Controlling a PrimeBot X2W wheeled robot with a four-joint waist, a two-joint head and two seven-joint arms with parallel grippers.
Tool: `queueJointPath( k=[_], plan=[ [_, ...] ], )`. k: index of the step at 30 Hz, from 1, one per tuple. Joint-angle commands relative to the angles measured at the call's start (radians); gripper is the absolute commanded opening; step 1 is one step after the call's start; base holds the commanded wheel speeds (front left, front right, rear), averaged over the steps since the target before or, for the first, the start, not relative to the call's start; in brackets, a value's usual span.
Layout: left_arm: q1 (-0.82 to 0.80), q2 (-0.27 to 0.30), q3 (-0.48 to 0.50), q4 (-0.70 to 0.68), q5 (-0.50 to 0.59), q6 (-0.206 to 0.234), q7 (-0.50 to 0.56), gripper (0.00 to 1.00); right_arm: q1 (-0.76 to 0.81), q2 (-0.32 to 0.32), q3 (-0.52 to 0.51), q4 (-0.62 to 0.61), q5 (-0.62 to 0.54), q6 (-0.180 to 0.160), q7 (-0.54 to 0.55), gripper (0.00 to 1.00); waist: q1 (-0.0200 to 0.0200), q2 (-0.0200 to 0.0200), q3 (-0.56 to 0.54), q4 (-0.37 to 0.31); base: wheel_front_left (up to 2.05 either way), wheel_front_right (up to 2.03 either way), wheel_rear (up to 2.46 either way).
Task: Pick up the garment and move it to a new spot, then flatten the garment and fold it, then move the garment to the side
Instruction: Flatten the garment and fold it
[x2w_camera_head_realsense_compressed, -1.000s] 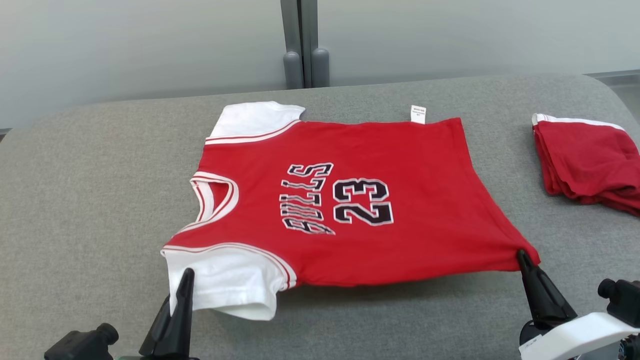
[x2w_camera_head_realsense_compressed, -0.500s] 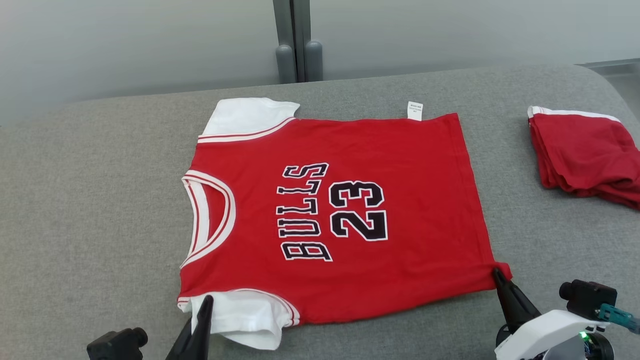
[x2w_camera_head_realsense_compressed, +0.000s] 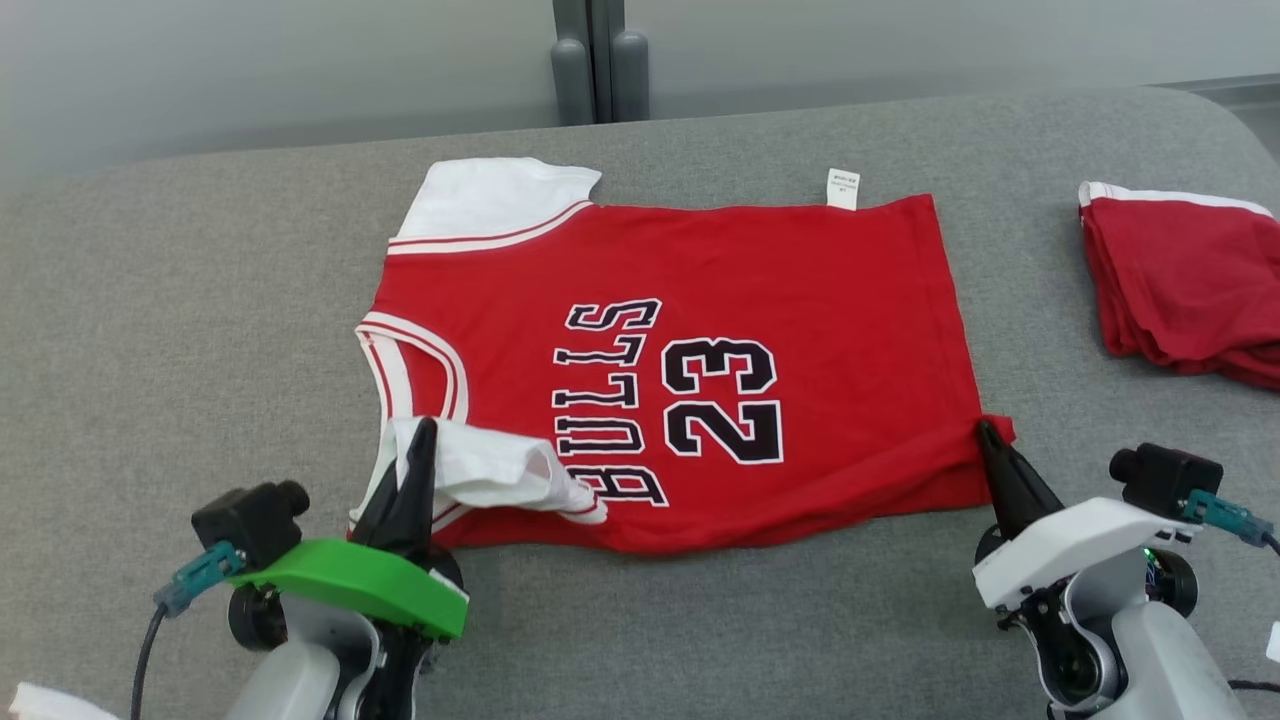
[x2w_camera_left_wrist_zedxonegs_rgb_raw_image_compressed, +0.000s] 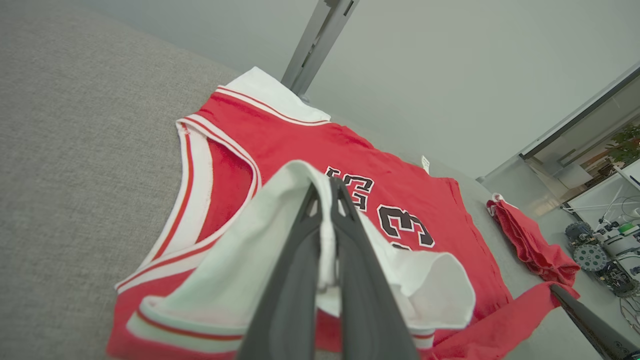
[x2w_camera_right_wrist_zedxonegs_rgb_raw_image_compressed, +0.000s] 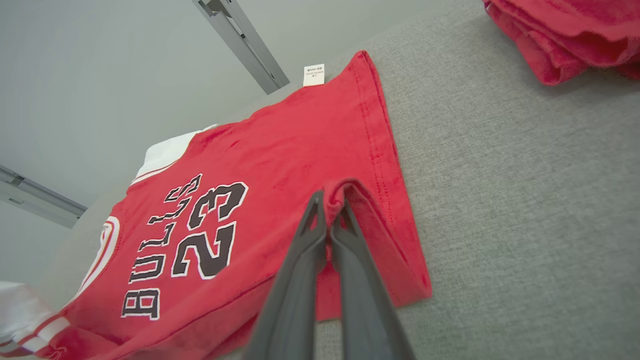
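Note:
A red jersey (x2w_camera_head_realsense_compressed: 690, 300) with white sleeves and "BULLS 23" lettering lies spread on the grey table (x2w_camera_head_realsense_compressed: 150, 330). My left gripper (x2w_camera_head_realsense_compressed: 424, 428) is shut on the near white sleeve (x2w_camera_head_realsense_compressed: 500, 470), which is lifted and folded over the shirt's front; the left wrist view has the white cloth (x2w_camera_left_wrist_zedxonegs_rgb_raw_image_compressed: 280, 220) pinched between the fingers. My right gripper (x2w_camera_head_realsense_compressed: 985, 430) is shut on the near hem corner, held low and turned inward; in the right wrist view the red hem (x2w_camera_right_wrist_zedxonegs_rgb_raw_image_compressed: 350, 195) curls over the fingertips. The near edge of the jersey is folding over.
A folded red garment with white trim (x2w_camera_head_realsense_compressed: 1180, 280) lies at the table's right edge, also seen as a red pile (x2w_camera_right_wrist_zedxonegs_rgb_raw_image_compressed: 565, 35) in the right wrist view. A grey post (x2w_camera_head_realsense_compressed: 592, 60) stands behind the table against a pale wall.
Both grippers have carried the jersey's near edge down and away from me: the white sleeve now lies over the front and the hem corner has moved inward. The camera has also shifted.

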Motion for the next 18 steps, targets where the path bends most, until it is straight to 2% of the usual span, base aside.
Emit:
queueJointPath(
  k=[1,8,16,17,18],
  plan=[
    [-0.046,-0.008,0.001,0.03,0.011,-0.01,-0.009,0.0,-0.03,-0.003,-0.005,0.023,-0.01,0.0,-0.01,0.0,0.0001,-0.0001,0.026,0.004,0.0,0.0,0.0],
    [-0.22,-0.051,0.005,0.217,0.043,-0.043,-0.061,0.0,-0.16,-0.003,-0.026,0.145,-0.05,0.0,-0.045,0.0,0.0001,-0.0001,0.086,0.002,0.0,0.0,0.0],
    [-0.32,-0.08,0.014,0.37,0.068,-0.072,-0.101,0.0,-0.26,-0.003,-0.007,0.263,-0.058,0.0,-0.094,0.0,0.0001,-0.0001,0.112,-0.004,0.0,0.0,0.0],
    [-0.33,-0.082,0.016,0.385,0.074,-0.073,-0.103,0.0,-0.271,-0.004,-0.002,0.278,-0.057,0.0,-0.101,0.04,0.0001,-0.0001,0.113,-0.005,0.0,0.0,0.0],
    [-0.338,-0.083,0.018,0.396,0.083,-0.074,-0.107,0.02,-0.28,-0.003,0.003,0.287,-0.056,0.0,-0.108,0.18,0.0001,-0.0001,0.113,-0.005,0.0,0.0,0.0]
  ],
)
